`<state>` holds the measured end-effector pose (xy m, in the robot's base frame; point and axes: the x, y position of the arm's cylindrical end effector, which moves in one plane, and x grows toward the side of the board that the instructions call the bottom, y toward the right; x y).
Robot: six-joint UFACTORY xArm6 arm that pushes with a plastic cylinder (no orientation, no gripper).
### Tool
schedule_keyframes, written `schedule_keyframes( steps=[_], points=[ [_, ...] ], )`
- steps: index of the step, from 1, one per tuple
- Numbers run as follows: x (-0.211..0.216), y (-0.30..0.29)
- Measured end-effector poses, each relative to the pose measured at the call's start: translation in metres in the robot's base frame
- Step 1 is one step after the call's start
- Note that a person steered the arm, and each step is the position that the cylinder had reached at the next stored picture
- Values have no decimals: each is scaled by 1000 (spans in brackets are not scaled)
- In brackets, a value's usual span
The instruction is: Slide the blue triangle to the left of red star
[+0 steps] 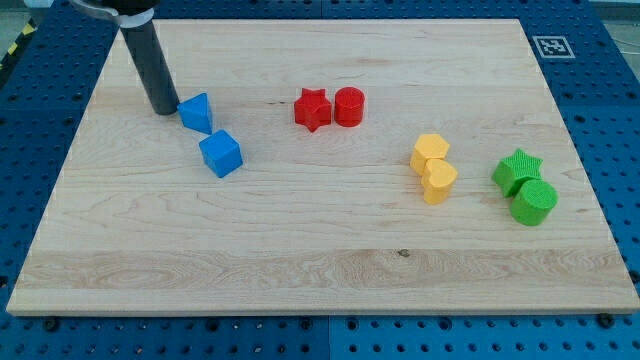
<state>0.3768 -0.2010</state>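
Camera view: wooden board (300, 250) filling the frame. Upper left: rod, top cut off by the frame edge, my tip (163, 109) gripping nothing, pressed against the blue triangle (197, 112) on its left face. Red star (312, 109) well apart, toward upper centre. Triangle judged light, rigid, slippery; best pushed squarely on that left face. Actual contact hard to confirm.

Blue triangle (197, 112): lies flat on the board, upper left area. Red star (312, 109): lies flat, well apart to the view's right of the triangle, at about the same height.
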Motion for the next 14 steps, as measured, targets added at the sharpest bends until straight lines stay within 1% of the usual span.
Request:
schedule_keyframes(
  steps=[1,2,3,4,5,6,7,8,9,11,12,13,14],
  points=[
    [6,-14],
    [6,26],
    [6,43],
    [6,43],
    [22,28],
    [31,43],
    [33,81],
    [29,95],
    [26,96],
    [26,117],
    [29,116],
    [55,113],
    [77,135]
  ],
)
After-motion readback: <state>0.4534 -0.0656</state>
